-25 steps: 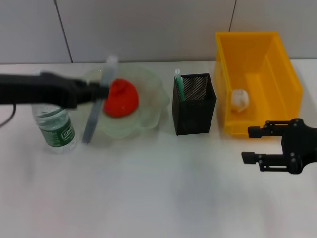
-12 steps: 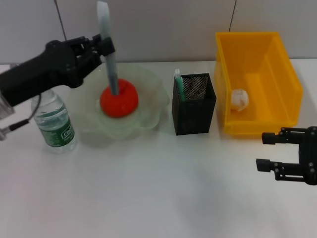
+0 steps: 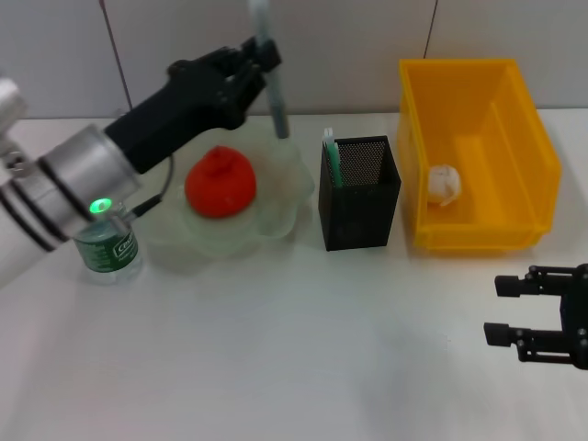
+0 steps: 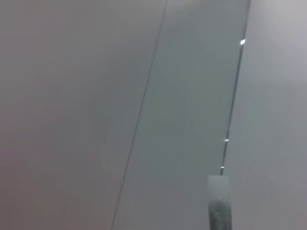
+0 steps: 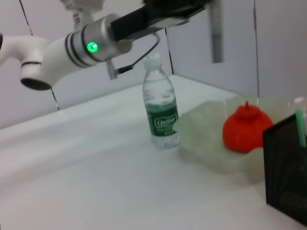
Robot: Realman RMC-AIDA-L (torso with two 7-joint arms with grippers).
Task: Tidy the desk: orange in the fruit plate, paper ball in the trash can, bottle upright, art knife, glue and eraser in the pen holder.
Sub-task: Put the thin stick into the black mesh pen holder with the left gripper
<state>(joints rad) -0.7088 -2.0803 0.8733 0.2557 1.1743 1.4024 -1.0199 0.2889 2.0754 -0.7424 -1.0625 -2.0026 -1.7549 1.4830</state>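
A: Looking at the head view, I see my left hand (image 3: 246, 69) raised above the white surface (image 3: 276, 349), clamped on the long grey art knife (image 3: 268, 69).

B: Which way does it point?

A: Its long axis runs close to vertical, slightly tilted; the upper end leaves the top of the head view and the lower end hangs over the far rim of the translucent scalloped fruit plate (image 3: 285, 197), just beside the black mesh pen holder (image 3: 360, 193). It touches neither.

B: And the rest?

A: The orange-red fruit (image 3: 220, 182) sits in the plate. The clear plastic bottle with a green label (image 5: 161, 110) stands upright near the plate's left edge, partly hidden behind my left arm in the head view. A green-and-white stick (image 3: 333, 156) leans in the holder's left corner. The crumpled white paper ball (image 3: 444, 184) lies in the yellow plastic bin (image 3: 478, 83).

B: Room to move?

A: Open surface in front of the holder and plate. My right hand (image 3: 503, 310) hovers low near the right edge, fingers apart, holding nothing, well clear of the bin.
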